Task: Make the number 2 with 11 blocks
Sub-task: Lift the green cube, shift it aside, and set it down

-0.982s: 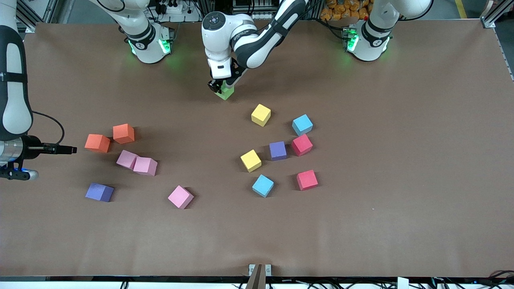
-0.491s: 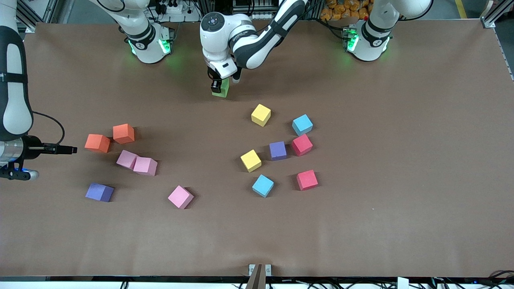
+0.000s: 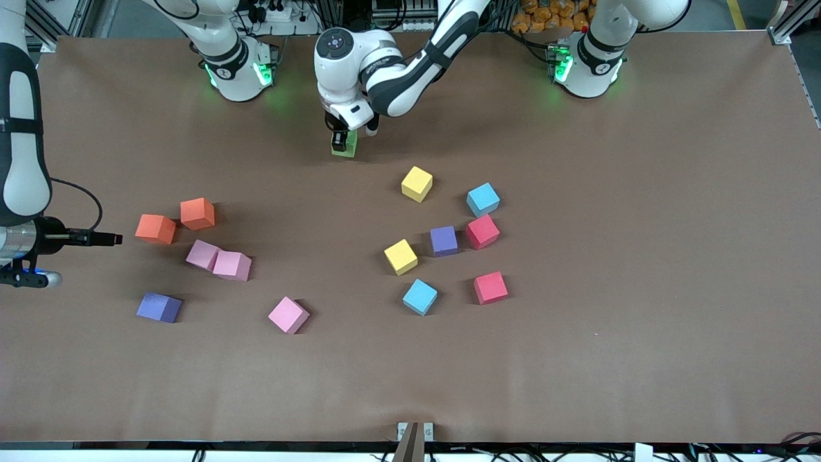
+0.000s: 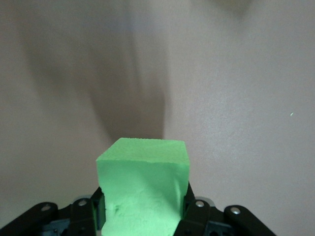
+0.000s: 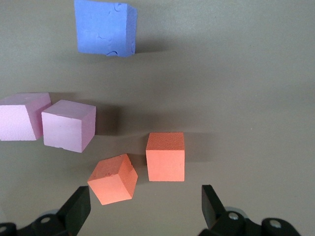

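My left gripper [image 3: 342,137] is shut on a green block [image 3: 344,147], low over the table near the robots' bases. In the left wrist view the green block [image 4: 142,177] fills the space between the black fingers [image 4: 193,209]. My right gripper [image 5: 145,211] hangs open with nothing between its fingers, at the right arm's end of the table beside two orange blocks [image 5: 166,156] [image 5: 112,178]. The other blocks lie loose: two yellow [image 3: 417,183], two light blue [image 3: 483,199], two red [image 3: 482,231], two purple [image 3: 444,240] and three pink [image 3: 288,314]. The number 2 is not in view.
The orange, pink and one purple block [image 3: 159,307] cluster toward the right arm's end. The yellow, light blue, red and other purple blocks group mid-table. Bare brown table [image 3: 641,256] stretches toward the left arm's end and along the edge nearest the front camera.
The left gripper has carried the green block a little toward the right arm's end and turned it squarer. The right arm and the loose blocks have not moved.
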